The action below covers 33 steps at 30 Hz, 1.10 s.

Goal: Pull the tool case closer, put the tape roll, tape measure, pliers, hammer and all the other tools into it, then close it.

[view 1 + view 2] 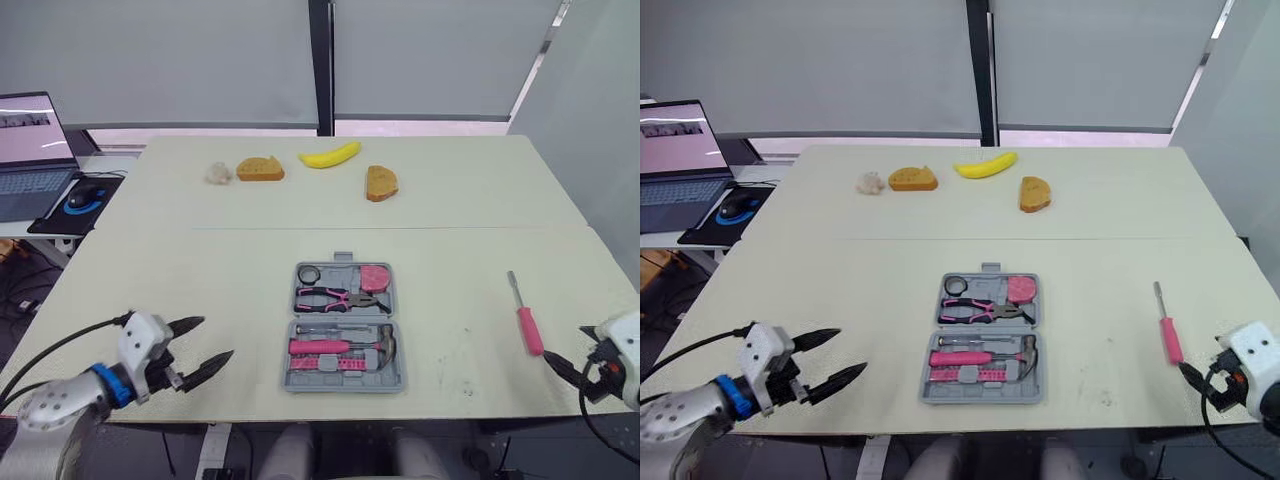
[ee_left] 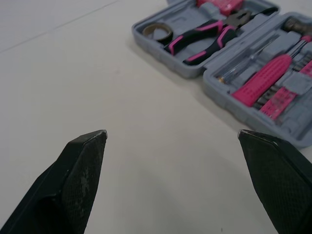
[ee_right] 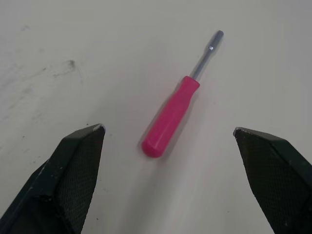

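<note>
pale table point(image 1: 200, 270), grey blinds point(image 1: 200, 60) behind, laptop point(image 1: 30, 150) off left. banana point(image 1: 330, 155) and bread point(image 1: 260, 169) far back (tool case point(image 1: 398, 380) open). left gripper point(image 1: 215, 338) and right gripper point(image 3: 168, 129) spread, empty.

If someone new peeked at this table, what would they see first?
Probably the open grey tool case at the near middle of the table, packed with bright pink tools. Next comes the lone pink screwdriver, lying off to the case's right and apart from it. At the far end, a yellow banana lies between two bread slices.
</note>
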### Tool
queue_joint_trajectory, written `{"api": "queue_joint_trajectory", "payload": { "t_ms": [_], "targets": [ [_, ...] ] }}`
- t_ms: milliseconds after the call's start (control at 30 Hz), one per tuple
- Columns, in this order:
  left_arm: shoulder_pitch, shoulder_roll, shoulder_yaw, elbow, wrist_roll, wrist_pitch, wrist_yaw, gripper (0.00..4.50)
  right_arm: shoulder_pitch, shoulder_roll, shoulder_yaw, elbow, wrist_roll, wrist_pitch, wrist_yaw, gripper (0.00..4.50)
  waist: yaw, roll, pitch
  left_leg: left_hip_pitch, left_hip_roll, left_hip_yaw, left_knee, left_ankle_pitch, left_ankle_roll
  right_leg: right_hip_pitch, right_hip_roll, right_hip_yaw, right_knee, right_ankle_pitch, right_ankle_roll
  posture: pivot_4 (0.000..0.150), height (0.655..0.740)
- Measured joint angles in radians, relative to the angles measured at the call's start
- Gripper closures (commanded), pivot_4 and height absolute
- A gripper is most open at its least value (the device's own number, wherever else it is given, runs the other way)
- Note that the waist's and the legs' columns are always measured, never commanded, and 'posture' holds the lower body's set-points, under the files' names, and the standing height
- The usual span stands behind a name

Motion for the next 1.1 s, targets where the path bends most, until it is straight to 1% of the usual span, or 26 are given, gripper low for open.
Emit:
{"api": "queue_joint_trajectory", "payload": {
  "t_ms": [167,233,267,433,567,733,833,967,1100],
  "targets": [
    [-0.144,0.012,-0.139,-0.084,-0.011,0.071,-0.045,0.03,-0.159,0.005,0.096,0.028,0.008,0.133,-0.051,0.00,-0.006,0.000,0.000,0.000,0.000,0.000,0.000,0.000,0.000,0.000,0.000,0.000,0.001,0.000,0.001,0.150,0.7400],
    [-0.206,0.013,-0.196,-0.117,-0.029,0.120,-0.064,0.03,-0.235,0.032,0.137,0.070,0.009,0.173,-0.081,0.00,-0.011,0.000,0.000,0.000,-0.001,0.000,0.000,0.000,0.000,-0.001,0.000,0.000,0.001,0.001,0.001,0.150,0.7400],
    [-0.221,0.013,-0.206,-0.128,-0.037,0.130,-0.069,0.03,-0.249,0.038,0.149,0.081,0.008,0.179,-0.091,0.00,-0.013,0.000,0.000,-0.001,-0.001,0.000,-0.001,0.000,0.000,-0.001,0.000,0.000,0.001,0.001,0.001,0.150,0.7400],
    [-0.310,0.014,-0.269,-0.136,-0.042,0.144,-0.119,0.03,-0.350,0.077,0.197,0.206,-0.025,0.180,-0.161,0.00,-0.015,0.000,0.000,-0.001,-0.001,0.000,-0.001,0.000,0.000,-0.002,0.001,0.001,0.002,0.001,0.001,0.150,0.7400],
    [-0.365,0.009,-0.330,-0.136,-0.025,0.143,-0.133,0.03,-0.418,0.116,0.229,0.295,-0.044,0.139,-0.199,0.00,-0.016,0.000,0.000,-0.001,-0.001,0.001,0.000,0.000,0.000,-0.002,0.001,0.001,0.002,0.001,0.001,0.150,0.7400],
    [-0.380,-0.005,-0.385,-0.145,-0.013,0.144,-0.131,0.03,-0.485,0.141,0.239,0.415,-0.062,0.127,-0.248,0.00,-0.017,0.000,0.000,-0.001,-0.001,0.001,0.000,0.000,0.000,-0.002,0.001,0.001,0.002,0.001,0.001,0.150,0.7400],
    [-0.384,-0.002,-0.403,-0.147,-0.007,0.142,-0.141,0.00,-0.510,0.161,0.239,0.470,-0.059,0.128,-0.265,0.59,-0.017,0.000,0.000,-0.001,-0.001,0.001,0.000,0.000,0.000,-0.002,0.002,0.001,0.003,0.001,0.001,0.150,0.7400],
    [-0.397,0.001,-0.404,-0.147,-0.001,0.133,-0.153,0.00,-0.523,0.165,0.238,0.481,-0.055,0.133,-0.263,1.89,-0.018,0.000,0.000,-0.001,-0.001,0.001,0.000,0.000,0.000,-0.002,0.001,0.001,0.003,0.001,0.001,0.150,0.7400],
    [-0.399,0.001,-0.404,-0.143,0.002,0.124,-0.155,0.00,-0.525,0.166,0.235,0.481,-0.050,0.145,-0.265,2.68,-0.018,0.000,0.000,-0.001,-0.001,0.000,0.000,0.000,0.000,-0.001,0.001,0.001,0.003,0.001,0.001,0.150,0.7400]
  ]
}}
